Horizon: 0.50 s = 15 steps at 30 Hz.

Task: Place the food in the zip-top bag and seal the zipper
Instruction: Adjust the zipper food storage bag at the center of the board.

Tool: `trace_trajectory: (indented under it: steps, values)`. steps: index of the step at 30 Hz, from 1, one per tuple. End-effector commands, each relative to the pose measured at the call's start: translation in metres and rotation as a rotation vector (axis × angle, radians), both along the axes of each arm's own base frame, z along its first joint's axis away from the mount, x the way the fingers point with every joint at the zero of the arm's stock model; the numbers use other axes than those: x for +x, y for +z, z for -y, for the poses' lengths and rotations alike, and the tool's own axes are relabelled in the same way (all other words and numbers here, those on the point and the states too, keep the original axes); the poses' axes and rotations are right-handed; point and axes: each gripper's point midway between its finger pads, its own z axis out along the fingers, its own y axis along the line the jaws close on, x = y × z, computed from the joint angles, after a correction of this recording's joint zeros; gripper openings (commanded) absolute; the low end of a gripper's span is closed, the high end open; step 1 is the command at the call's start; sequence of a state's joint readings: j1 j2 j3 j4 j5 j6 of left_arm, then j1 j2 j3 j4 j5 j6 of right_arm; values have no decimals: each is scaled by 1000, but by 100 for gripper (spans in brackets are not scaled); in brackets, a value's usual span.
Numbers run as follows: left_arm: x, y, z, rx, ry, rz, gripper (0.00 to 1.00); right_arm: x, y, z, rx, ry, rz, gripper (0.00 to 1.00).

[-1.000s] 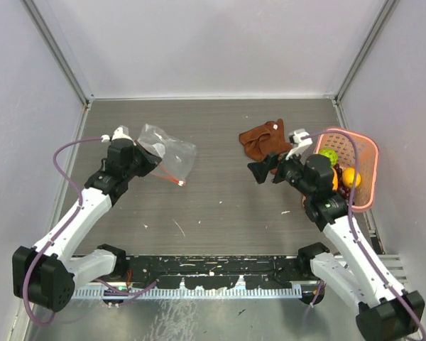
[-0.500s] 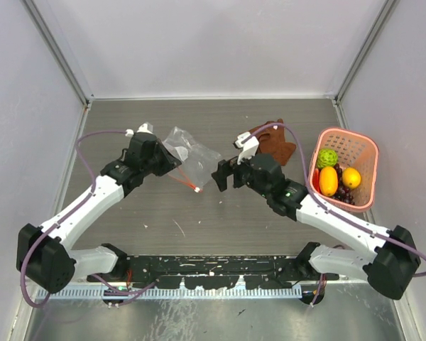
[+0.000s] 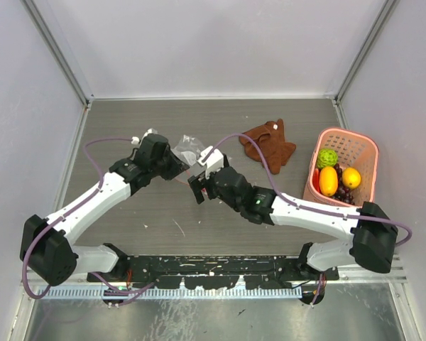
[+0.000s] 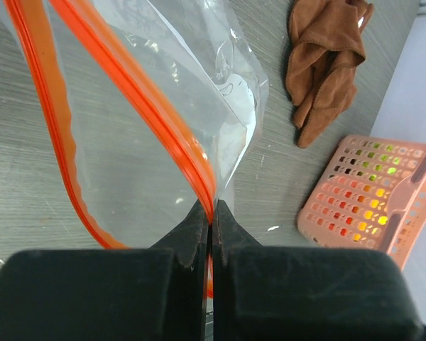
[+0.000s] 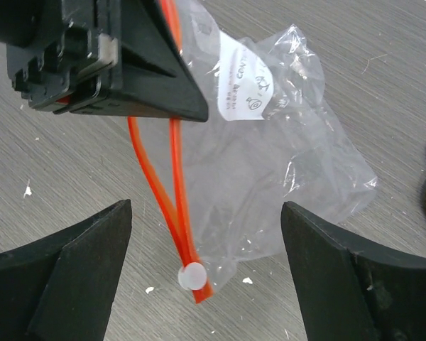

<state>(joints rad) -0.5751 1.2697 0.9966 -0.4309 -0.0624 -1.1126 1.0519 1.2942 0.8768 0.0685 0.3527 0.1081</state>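
Barely begun: my left gripper (image 4: 211, 209) pinches the zipper (image 4: 128, 85), my right gripper (image 5: 202, 220) gapes empty beside the bag (image 5: 298, 142), food (image 3: 334, 176) waits in the basket (image 3: 341, 132).

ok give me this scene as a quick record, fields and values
bag: clear, mouth open, nothing inside
zipper: its two strips are apart, unsealed
left gripper: shut on zipper
right gripper: open, facing the bag, not touching it
fruit: in the basket
cloth: lies between bag and basket
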Motion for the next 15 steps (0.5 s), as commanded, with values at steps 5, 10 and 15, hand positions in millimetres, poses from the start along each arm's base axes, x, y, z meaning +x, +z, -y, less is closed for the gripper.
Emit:
trace_trajectory:
  steps: [5, 10, 15]
  values:
    - [3, 24, 9, -86, 52, 19, 0, 15, 22, -19, 16, -68, 109, 79]
    - [-1, 21, 11, -95, 60, 1, 0, 21, 13, -20, -9, -115, 135, 66]
    - [-5, 16, 15, -112, 62, -22, 0, 24, 5, -19, -21, -139, 146, 58]
